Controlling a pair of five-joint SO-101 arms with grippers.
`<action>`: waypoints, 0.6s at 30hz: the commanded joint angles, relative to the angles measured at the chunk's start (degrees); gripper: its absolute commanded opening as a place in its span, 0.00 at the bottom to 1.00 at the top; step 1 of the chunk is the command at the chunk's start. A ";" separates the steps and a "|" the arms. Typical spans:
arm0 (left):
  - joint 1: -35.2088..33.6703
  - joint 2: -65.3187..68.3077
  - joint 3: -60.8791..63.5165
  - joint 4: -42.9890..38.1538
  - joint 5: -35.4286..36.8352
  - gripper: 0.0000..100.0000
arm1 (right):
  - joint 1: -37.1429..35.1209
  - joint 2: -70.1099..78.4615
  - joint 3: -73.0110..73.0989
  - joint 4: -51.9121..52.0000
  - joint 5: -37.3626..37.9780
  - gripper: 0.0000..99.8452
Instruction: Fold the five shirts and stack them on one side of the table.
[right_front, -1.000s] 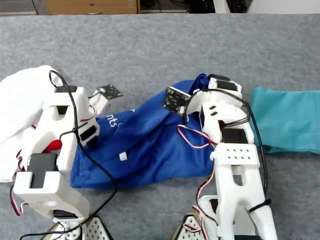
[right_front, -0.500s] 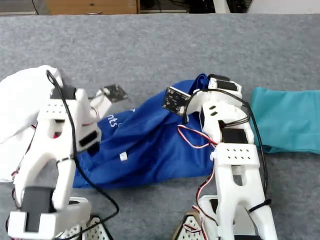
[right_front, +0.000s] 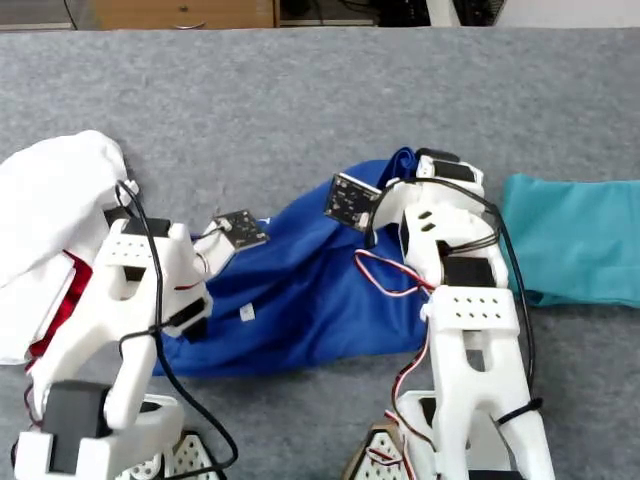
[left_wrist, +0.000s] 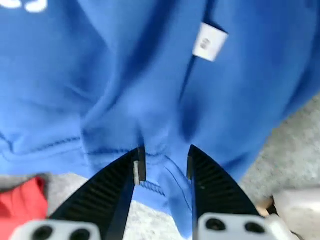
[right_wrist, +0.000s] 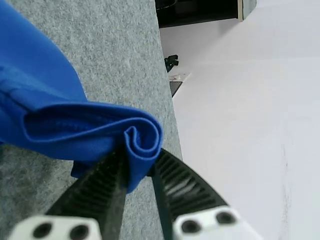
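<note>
Your left arm pulled back toward its base, so more of the white shirt (right_front: 50, 200) showed. The blue shirt (right_front: 300, 290) lay crumpled mid-table (right_front: 300, 100). Your right gripper (right_wrist: 137, 160) was clamped on a rolled fold at the blue shirt's far edge, fold raised. Your left gripper (left_wrist: 163, 162) sat at its near-left hem, jaws apart, hem fabric between them, not pinched. The white shirt was bunched at the table's left side, with the red shirt (right_front: 60, 310) peeking from under it. The teal shirt (right_front: 580, 240) lay flat at the right, beyond your right arm.
</note>
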 joint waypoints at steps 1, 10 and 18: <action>-0.26 3.03 -0.79 -3.43 0.26 0.15 | 0.84 -0.13 -2.33 -1.41 0.79 0.00; -3.43 13.41 -8.79 -3.52 0.26 0.15 | 0.84 -0.13 -2.42 -1.41 0.79 0.00; -4.57 15.43 -12.22 -3.52 -0.18 0.15 | 0.84 -0.13 -2.42 -1.41 0.79 0.00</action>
